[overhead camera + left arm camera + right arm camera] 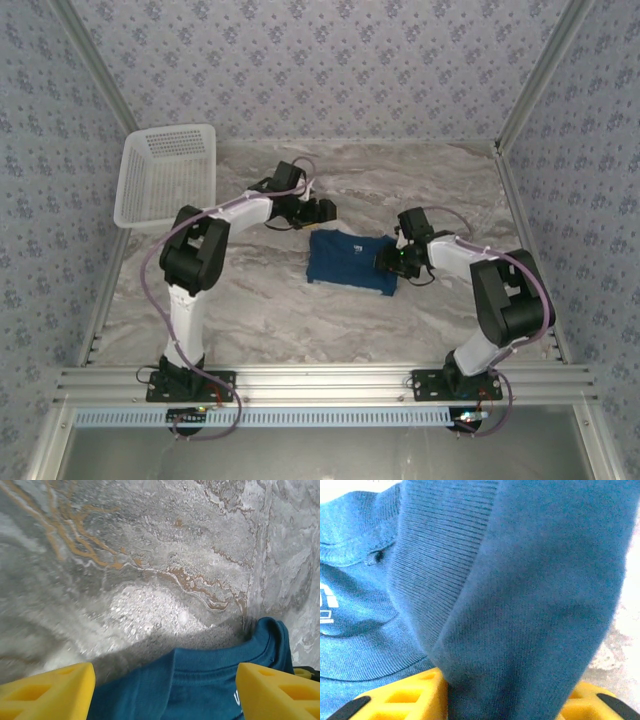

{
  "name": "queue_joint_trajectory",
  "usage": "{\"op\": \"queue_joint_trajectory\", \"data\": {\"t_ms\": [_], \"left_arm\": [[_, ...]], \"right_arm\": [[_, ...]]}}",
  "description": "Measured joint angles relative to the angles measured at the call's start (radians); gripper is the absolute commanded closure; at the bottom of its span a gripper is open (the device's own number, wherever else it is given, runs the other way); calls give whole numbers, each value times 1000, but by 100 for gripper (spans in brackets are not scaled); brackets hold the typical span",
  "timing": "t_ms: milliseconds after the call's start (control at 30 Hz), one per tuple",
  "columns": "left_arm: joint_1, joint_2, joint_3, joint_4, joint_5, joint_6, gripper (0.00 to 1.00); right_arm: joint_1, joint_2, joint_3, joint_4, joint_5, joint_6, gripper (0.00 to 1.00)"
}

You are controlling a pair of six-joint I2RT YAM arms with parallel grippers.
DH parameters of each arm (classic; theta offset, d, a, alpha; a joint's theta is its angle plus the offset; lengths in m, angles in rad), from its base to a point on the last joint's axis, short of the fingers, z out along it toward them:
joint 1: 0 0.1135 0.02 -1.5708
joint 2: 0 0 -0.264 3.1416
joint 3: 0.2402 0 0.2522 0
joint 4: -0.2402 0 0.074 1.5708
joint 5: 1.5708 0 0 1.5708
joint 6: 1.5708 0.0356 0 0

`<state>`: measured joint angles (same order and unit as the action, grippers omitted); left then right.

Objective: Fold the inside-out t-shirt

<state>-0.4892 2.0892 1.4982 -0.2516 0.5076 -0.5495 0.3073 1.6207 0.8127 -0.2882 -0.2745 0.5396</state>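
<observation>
Up close, t-shirt (520, 605) fold in right hand (505, 702); overhead, neat rectangle

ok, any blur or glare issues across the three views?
Top external: even light, sharp, though the t-shirt reads as a dark patch with little fold detail. Left wrist: table smeared toward the left edge, with a bright glare patch mid-frame. Right wrist: cloth too close, soft on the right; ribbing sharp.

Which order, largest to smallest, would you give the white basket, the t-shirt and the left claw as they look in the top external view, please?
1. white basket, clearly the largest
2. t-shirt, folded into a neat rectangle, noticeably smaller
3. left claw, smallest by a wide margin
</observation>
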Motion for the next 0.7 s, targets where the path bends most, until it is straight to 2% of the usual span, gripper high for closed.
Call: {"op": "queue_joint_trajectory", "data": {"t_ms": [200, 300, 467, 700], "left_arm": [[40, -245, -163, 0, -61, -17, 25], [53, -370, -246, 1, -100, -17, 25], [51, -517, -374, -32, -169, -8, 25], [51, -657, -461, -98, -240, 18, 24]], "right_arm": [[7, 57, 47, 39, -29, 1, 88], [14, 105, 93, 90, -45, -10, 95], [-32, 191, 230, 35, -36, -81, 97], [-207, 371, 626, -164, 33, -278, 97]]}}
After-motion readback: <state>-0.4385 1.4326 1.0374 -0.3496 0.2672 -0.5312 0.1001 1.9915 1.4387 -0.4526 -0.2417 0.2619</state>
